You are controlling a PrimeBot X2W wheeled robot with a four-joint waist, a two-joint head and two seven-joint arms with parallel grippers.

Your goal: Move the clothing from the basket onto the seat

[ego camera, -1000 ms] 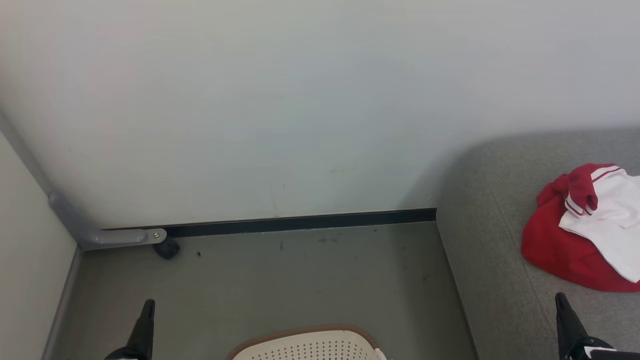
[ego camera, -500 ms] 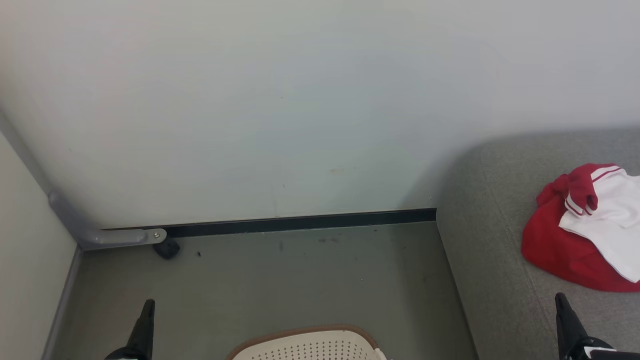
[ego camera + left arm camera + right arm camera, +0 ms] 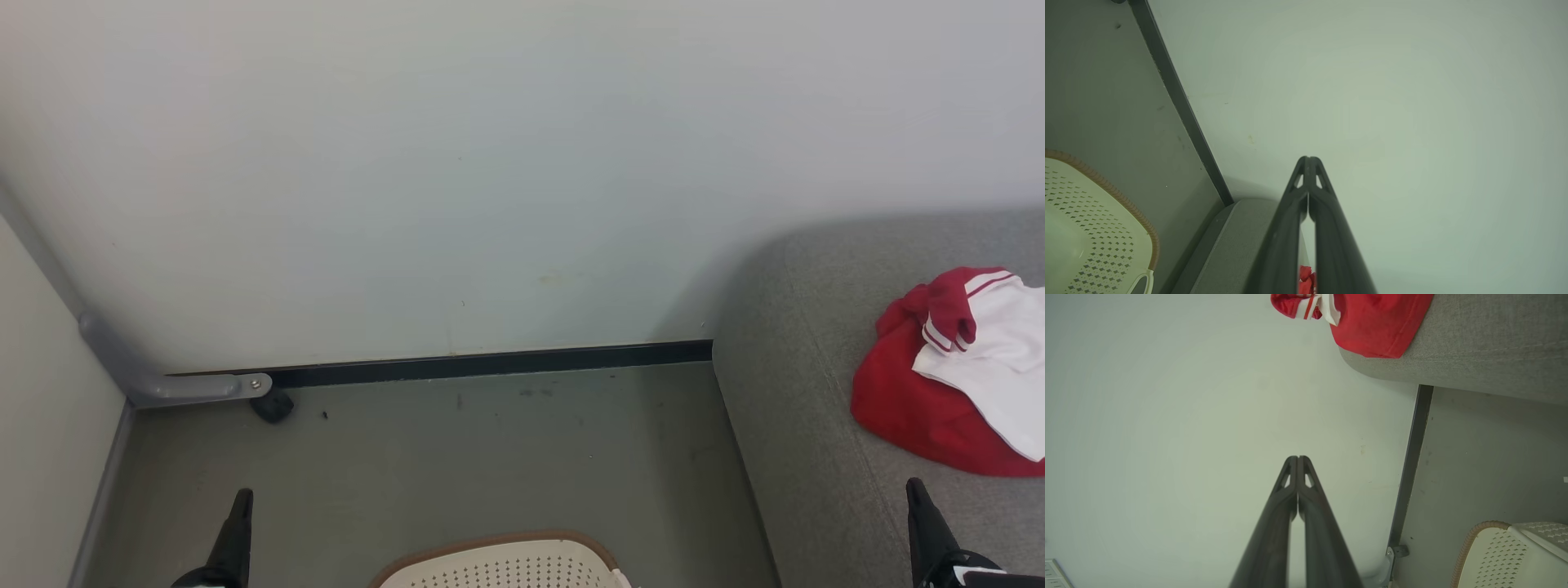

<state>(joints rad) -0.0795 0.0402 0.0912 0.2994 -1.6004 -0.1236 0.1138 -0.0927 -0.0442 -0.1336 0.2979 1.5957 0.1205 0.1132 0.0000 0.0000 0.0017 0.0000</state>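
Head view: the clothing (image 3: 939,392) lies on the seat (image 3: 800,408), at the right edge of frame. The basket (image 3: 498,563) stands on the floor (image 3: 449,457), bottom centre, left of the seat. The wall (image 3: 408,163) runs behind both.

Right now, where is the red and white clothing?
In the head view the clothing lies bunched on the grey seat at the right, just beyond the right gripper, apart from the basket on the floor.
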